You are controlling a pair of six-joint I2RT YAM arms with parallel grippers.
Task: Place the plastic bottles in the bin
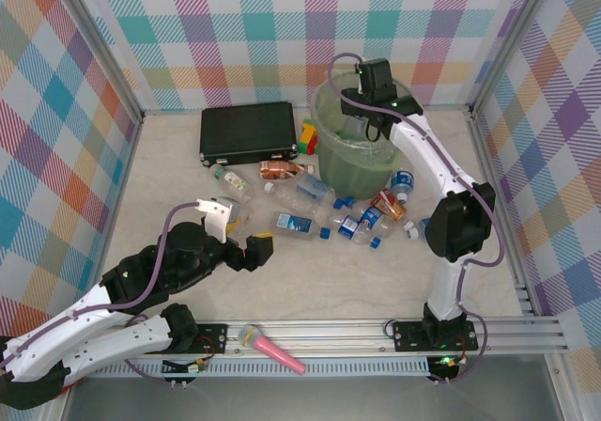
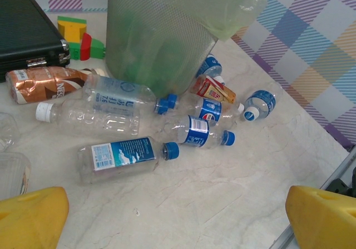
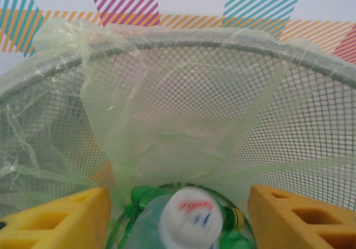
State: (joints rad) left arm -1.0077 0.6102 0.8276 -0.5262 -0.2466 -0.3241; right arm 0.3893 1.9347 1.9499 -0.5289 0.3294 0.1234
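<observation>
Nearest to us, a pink microphone-like stick [image 1: 272,349] lies on the rail by the arm bases. Just past it the left gripper [image 1: 255,249] hovers high over the table [image 1: 329,289], its yellow fingers [image 2: 30,218] spread wide with nothing between them. Ahead of it we see the plastic bottles [image 1: 299,222] strewn across the table. A blue-labelled bottle [image 2: 119,157] lies on its side closest, a copper-brown labelled bottle [image 2: 41,84] lies farther left, and others lie by the foot of the bin [image 1: 362,153]. Over the bin hangs the right gripper [image 3: 179,215], its fingers parted. Between them sits a clear white-capped bottle [image 3: 189,218], with gaps on both sides of its cap, above a green bottle [image 3: 143,198] in the liner. A black case [image 1: 249,132] lies left of the bin.
</observation>
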